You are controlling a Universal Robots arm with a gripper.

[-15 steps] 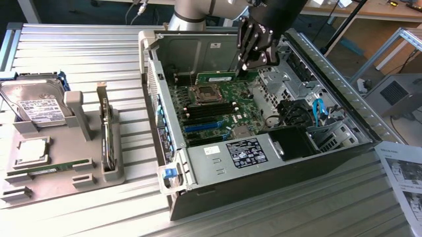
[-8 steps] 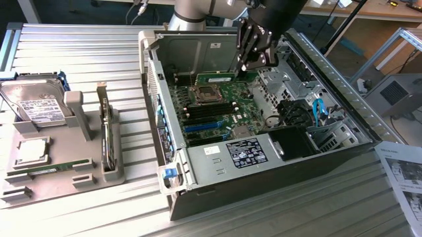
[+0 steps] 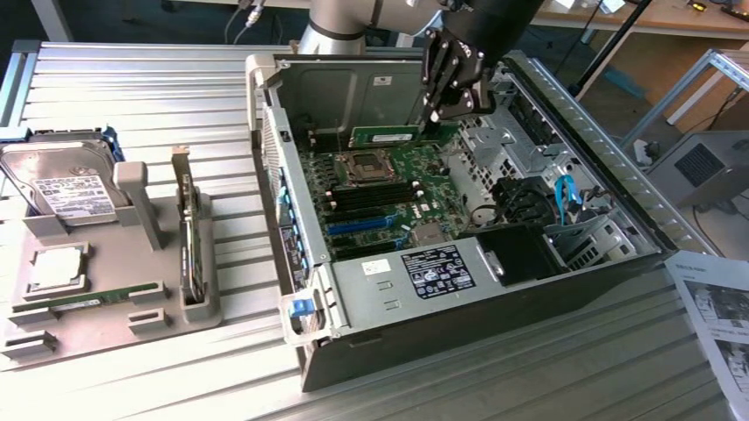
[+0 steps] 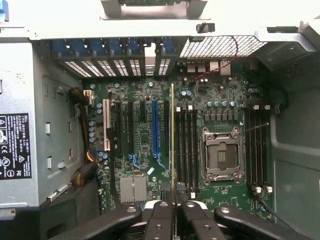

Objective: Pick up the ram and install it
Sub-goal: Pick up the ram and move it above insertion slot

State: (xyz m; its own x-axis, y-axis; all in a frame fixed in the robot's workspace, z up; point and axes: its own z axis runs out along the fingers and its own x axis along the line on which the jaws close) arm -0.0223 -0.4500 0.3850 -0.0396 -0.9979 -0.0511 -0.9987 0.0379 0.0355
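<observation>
Ribbed metal table (image 3: 140,88), open computer case (image 3: 351,368), grey parts tray (image 3: 158,320), printed sheet (image 3: 714,307) — perhaps instructions

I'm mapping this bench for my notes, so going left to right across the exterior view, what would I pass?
Hard drive → upright card → open computer case → printed sheet.

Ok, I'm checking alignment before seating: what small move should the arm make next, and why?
Probably a slight sideways nudge toward the socket: the ram, clamped edge-on in the claw, appears to hang just beside the black slots, not over one.
</observation>
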